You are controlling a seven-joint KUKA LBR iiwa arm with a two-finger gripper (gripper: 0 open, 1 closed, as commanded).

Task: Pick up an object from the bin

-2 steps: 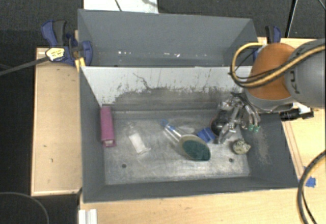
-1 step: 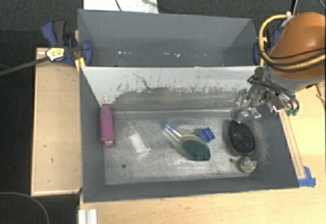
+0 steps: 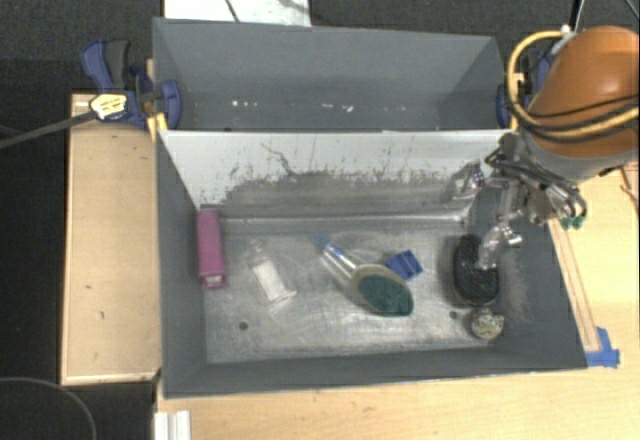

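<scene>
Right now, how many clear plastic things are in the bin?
2: a small clear bottle left of centre, and a clear tube at centre, beside the dark green disc. The gripper may hide others.

Bin (image 3: 330, 183): grey metal, matt, scuffed far wall. Purple block (image 3: 209, 246) matt plastic. Black oval thing (image 3: 473, 273) matt.

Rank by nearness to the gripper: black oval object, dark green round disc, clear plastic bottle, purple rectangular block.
1. Black oval object, at the gripper, right side.
2. Dark green round disc, centre.
3. Clear plastic bottle, left of centre.
4. Purple rectangular block, far left.
</scene>
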